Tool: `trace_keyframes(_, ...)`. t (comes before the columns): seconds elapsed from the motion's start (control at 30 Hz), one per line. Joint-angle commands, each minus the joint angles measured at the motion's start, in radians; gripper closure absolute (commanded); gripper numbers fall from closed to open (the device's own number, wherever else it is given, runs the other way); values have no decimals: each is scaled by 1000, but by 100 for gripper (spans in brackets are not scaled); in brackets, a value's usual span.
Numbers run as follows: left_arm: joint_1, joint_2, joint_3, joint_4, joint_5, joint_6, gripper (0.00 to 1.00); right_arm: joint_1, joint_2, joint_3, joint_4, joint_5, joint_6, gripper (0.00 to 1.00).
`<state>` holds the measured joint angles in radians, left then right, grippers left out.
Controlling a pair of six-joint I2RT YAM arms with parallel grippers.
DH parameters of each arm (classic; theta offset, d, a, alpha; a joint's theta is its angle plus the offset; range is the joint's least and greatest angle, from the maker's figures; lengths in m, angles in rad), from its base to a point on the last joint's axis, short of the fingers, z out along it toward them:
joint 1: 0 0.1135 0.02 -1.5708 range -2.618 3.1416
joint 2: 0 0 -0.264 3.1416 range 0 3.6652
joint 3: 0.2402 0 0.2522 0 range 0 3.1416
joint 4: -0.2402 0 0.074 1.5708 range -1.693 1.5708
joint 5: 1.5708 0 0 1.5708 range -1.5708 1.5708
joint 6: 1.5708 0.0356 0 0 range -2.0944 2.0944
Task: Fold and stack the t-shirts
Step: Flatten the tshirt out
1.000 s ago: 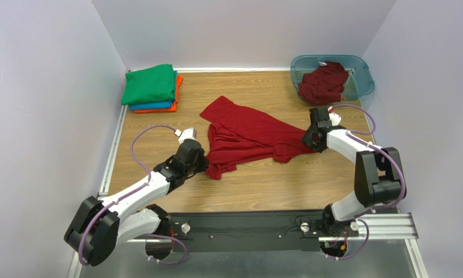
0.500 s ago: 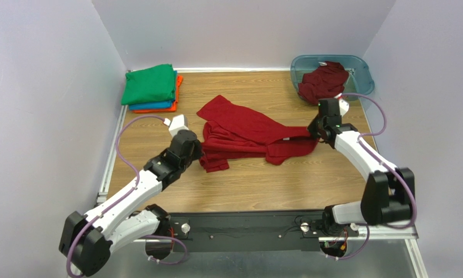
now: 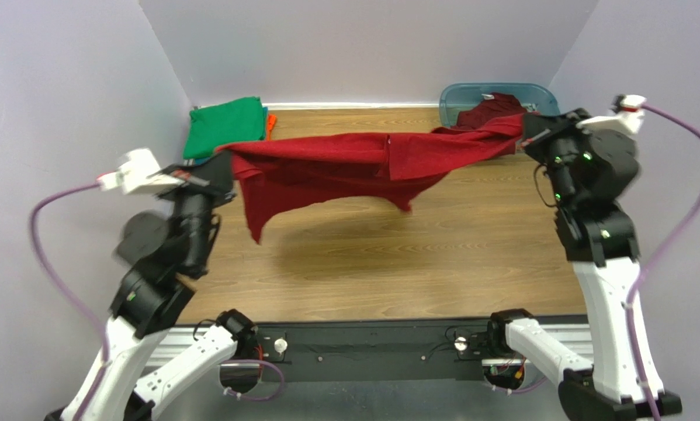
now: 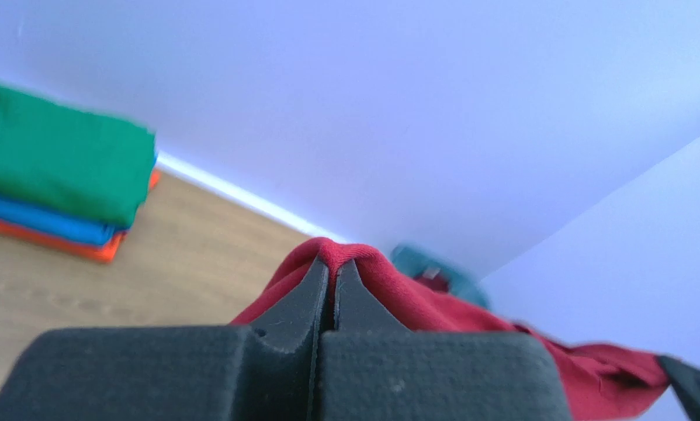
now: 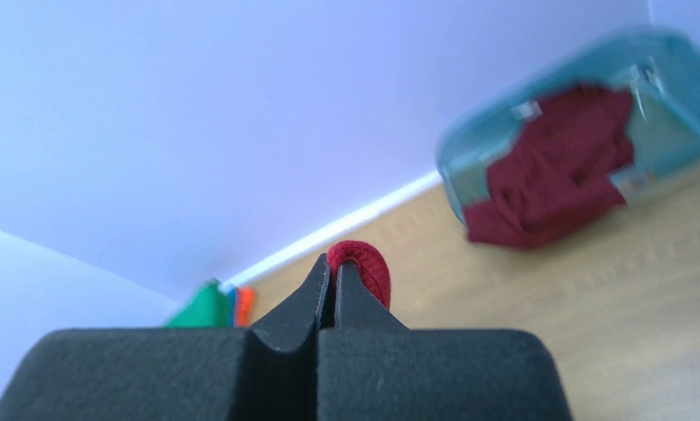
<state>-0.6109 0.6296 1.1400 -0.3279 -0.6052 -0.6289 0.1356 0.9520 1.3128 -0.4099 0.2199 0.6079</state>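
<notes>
- Your left gripper (image 4: 332,267) is pinched tight on a fold of the dark red t-shirt (image 3: 345,162). In the left wrist view the cloth humps over its fingertips.
- Your right gripper (image 5: 332,263) is clamped the same way on the shirt's other end, with a small roll of red fabric showing just past the tips.
- The shirt is lifted off the table (image 3: 432,263) and stretched between the two arms. Its upper edge runs almost level over the far half of the wood.
- Its lower edge is uneven: a long corner hangs down near the left gripper, and a shorter point droops near the middle. The shadow on the wood lies apart from the cloth.
- The folded stack sits in the far left corner, close to the left wall (image 3: 64,105): green t-shirt (image 3: 226,127) on top, blue t-shirt (image 4: 37,219) under it, orange t-shirt (image 4: 64,246) at the bottom. From above, the held shirt's left end overlaps the stack's near edge.
- The teal tub (image 3: 468,90) stands in the far right corner with the second dark red t-shirt (image 5: 560,167) inside. The held shirt's right end crosses in front of it.
- Bare wood shows across the near half, between shadow and arm bases.
- Your right arm stands near the right wall (image 3: 661,70).
</notes>
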Motion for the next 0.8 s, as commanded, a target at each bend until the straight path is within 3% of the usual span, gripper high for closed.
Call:
trace_keyframes(0.0,2,-102,93,56,-51,80,100,-7,-90,159,-73,3,-40,99)
trace_keyframes(0.3,2,-160,271,102,154,126,100,-8,-144,422,-115,-111,-60,99)
trace_keyframes(0.47,2,-171,300,102,193,117,100,-7,-153,493,-130,-110,-74,99)
trace_keyframes(0.63,2,-117,268,102,133,107,100,-7,-105,470,-136,-67,-88,99)
trace_keyframes(0.77,2,-33,129,119,-31,90,100,-7,-16,356,-136,2,-86,99)
